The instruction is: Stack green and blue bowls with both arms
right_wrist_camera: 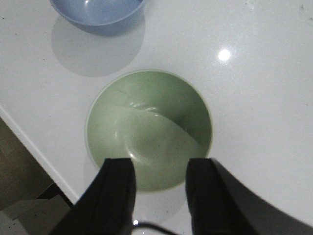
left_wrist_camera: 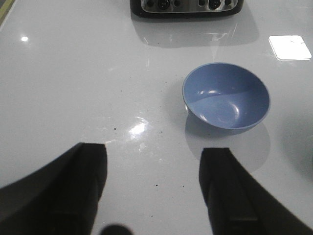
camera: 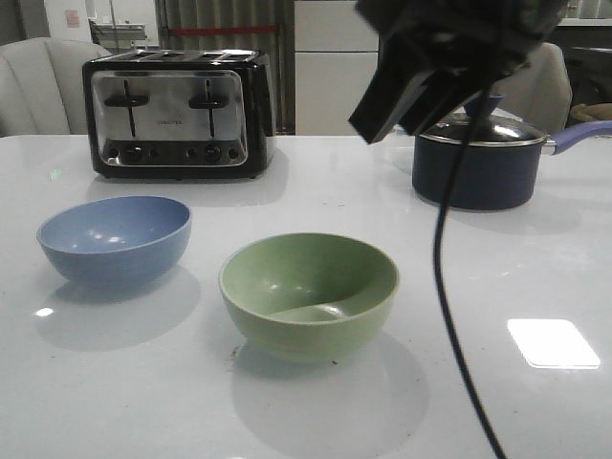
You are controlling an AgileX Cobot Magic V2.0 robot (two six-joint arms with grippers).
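Observation:
The pale green bowl (camera: 308,295) sits upright on the white table near the front middle. The dusty blue bowl (camera: 115,239) sits to its left, apart from it. My right gripper (right_wrist_camera: 160,169) is open and empty, held high above the green bowl (right_wrist_camera: 149,128); the blue bowl's edge (right_wrist_camera: 100,12) shows beyond. The right arm (camera: 449,57) shows at the top of the front view with a dangling black cable (camera: 449,306). My left gripper (left_wrist_camera: 154,156) is open and empty above bare table, short of the blue bowl (left_wrist_camera: 226,96). The left arm is out of the front view.
A black and silver toaster (camera: 177,113) stands at the back left and shows in the left wrist view (left_wrist_camera: 186,6). A dark navy saucepan with lid (camera: 478,158) stands at the back right. The table's front edge (right_wrist_camera: 34,152) lies close to the green bowl.

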